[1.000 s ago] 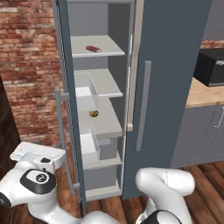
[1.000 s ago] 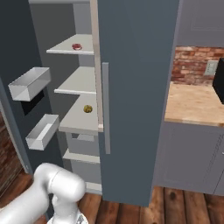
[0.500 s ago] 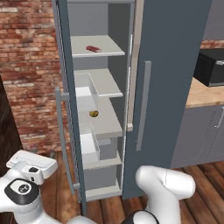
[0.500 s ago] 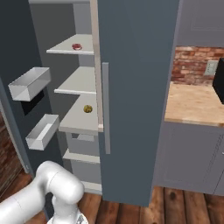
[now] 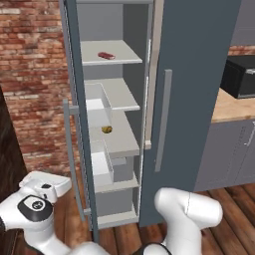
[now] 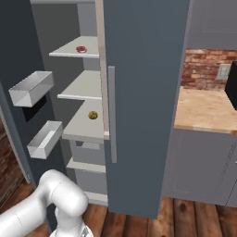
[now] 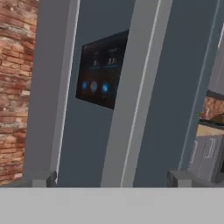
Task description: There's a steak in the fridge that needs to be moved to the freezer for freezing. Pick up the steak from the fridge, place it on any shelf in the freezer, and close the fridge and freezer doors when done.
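Brick-walled kitchen: steak [image 5: 105, 55] lies on the open freezer's top shelf [image 5: 112, 61], fridge shut, while the wide-open, empty gripper [image 7: 113, 178] faces the freezer door's handle [image 7: 131, 94], apparently to close it.

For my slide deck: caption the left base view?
Freezer door open, steak resting on the top shelf; fridge door shut.

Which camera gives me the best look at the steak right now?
The left base view: the steak lies unobstructed on the top visible shelf of the open freezer, its oblong red shape clear. The right base view shows it too, but smaller, near the closed fridge door's edge.
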Tool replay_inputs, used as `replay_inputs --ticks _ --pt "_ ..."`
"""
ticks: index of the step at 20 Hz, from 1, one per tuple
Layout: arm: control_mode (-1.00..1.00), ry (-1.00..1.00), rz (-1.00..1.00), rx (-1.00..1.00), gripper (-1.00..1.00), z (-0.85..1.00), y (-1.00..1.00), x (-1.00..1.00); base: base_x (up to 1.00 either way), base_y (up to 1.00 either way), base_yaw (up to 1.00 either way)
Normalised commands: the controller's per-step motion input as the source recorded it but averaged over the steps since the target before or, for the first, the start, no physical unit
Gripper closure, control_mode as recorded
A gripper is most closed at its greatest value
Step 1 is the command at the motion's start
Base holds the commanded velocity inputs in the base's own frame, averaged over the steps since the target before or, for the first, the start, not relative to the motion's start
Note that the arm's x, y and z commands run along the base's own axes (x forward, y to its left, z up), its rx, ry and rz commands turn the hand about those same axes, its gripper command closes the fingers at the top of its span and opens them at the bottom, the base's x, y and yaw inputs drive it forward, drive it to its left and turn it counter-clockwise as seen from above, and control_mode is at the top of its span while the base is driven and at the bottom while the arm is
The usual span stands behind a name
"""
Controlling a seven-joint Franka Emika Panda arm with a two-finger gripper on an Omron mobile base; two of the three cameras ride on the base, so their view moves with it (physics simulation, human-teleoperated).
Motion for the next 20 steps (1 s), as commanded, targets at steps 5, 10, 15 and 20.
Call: replay_inputs --ticks 5,10,15,20 --pt "-1.00 0.16 0.00 -0.05 -1.00 -0.26 -0.21 0.58 0.00 0.00 0.00" --pt "-1.00 0.13 -0.01 -0.13 -1.00 -0.43 -0.06 0.47 0.00 0.00 0.00" --pt "-1.00 0.09 0.00 -0.10 -1.00 -0.41 -0.18 0.29 0.00 0.00 0.00" --pt "-1.00 0.03 0.00 0.00 -1.00 -0.26 -0.79 0.30 0.00 0.00 0.00"
